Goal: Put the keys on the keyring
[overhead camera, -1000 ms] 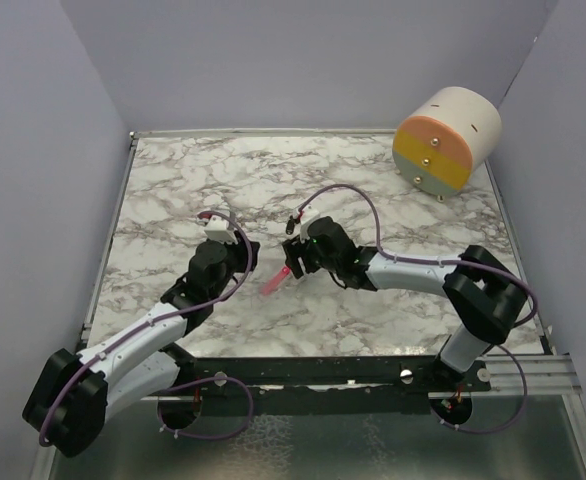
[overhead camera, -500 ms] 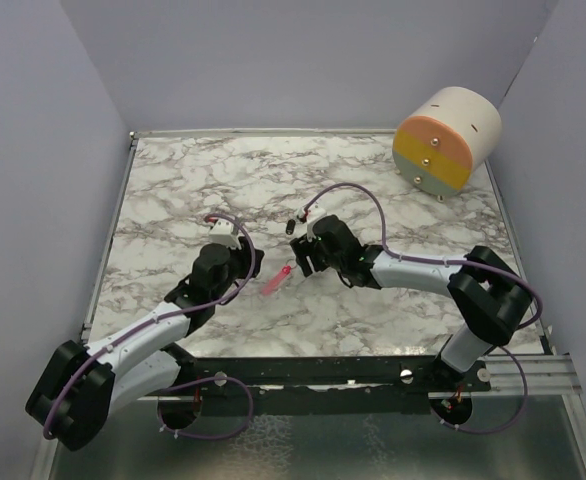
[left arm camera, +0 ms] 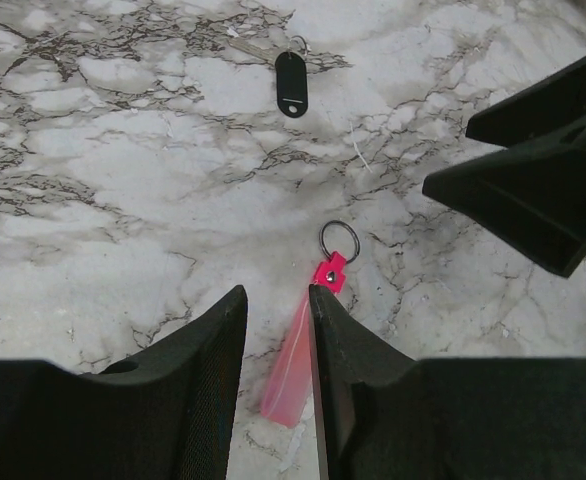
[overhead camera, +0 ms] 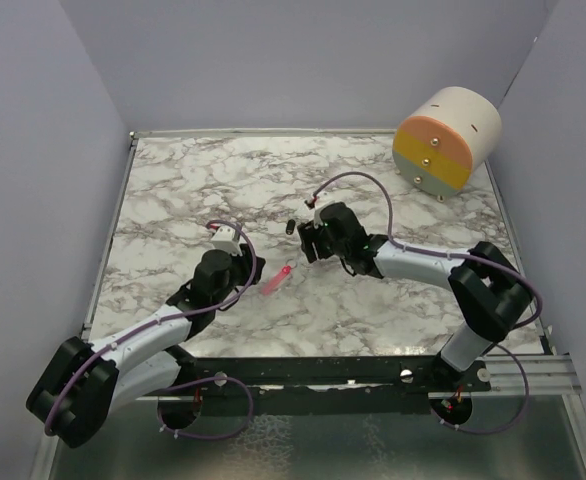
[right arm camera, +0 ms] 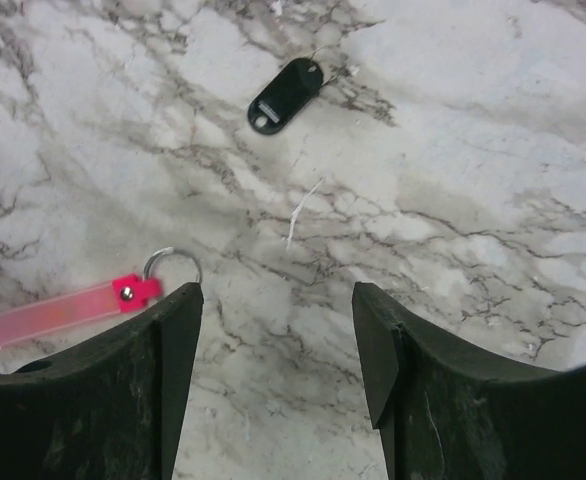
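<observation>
A: Nearest, my left gripper (left arm camera: 273,300) stands part-open astride the slim pink strip keyring (left arm camera: 291,368), flat on the marbled table (overhead camera: 173,180). I'd close low on the strip, leaving its thin metal ring (left arm camera: 339,240) free.

B: Agreed. My right gripper (right arm camera: 278,295) gapes empty. Only the wrist views show the ring. The tiny black-headed key (right arm camera: 286,95) lies farther off.

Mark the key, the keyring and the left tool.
key (right arm camera: 285,95): right wrist view, middle of its black head.
keyring (left arm camera: 291,370): left wrist view, on the pink strip, below its metal ring.
left tool (left arm camera: 276,295): left wrist view, the gap midway between its two fingertips.
</observation>
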`<state>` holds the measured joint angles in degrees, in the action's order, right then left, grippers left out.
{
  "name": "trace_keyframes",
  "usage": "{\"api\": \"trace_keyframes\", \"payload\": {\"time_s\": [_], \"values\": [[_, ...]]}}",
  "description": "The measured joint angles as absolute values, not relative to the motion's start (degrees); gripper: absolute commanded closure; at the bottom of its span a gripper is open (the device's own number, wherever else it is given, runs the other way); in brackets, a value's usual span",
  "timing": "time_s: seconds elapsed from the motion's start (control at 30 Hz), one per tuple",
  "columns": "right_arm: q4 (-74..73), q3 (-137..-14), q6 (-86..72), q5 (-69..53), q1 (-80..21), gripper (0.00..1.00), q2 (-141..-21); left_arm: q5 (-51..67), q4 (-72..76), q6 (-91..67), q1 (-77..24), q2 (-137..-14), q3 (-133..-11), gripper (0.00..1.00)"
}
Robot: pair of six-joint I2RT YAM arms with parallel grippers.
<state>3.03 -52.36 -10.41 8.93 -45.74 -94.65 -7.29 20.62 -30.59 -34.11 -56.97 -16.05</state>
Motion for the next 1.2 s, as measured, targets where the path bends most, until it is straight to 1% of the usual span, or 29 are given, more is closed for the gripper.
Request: {"api": "trace_keyframes", "payload": {"time_s": [0.23, 0.37, 0.53, 0.83, 1.2], "values": [[4.3, -59.5, -10.8, 5.0, -40.9, 0.42, -99.9, -7.3, 22.7, -31.5, -34.3, -58.0, -15.8, 0.67], [6.2, -64.9, -9.8, 1.6, -39.1, 0.46, -105.2, -7.3, 23.9, -31.7, -34.7, -59.5, -15.8, 0.67], [7.7, -69.6, -6.6, -4.7, -36.3, 0.46, -110.6, -7.1, 24.9, -31.9, -35.0, -61.2, -15.8, 0.67], [8.1, -75.5, -0.7, -18.3, -29.6, 0.49, -116.0, -7.0, 26.2, -32.3, -35.4, -63.0, -15.8, 0.67], [6.8, -81.4, 4.4, -28.8, -28.4, 0.5, -123.0, -7.0, 27.7, -32.8, -36.4, -65.8, -15.8, 0.68]]}}
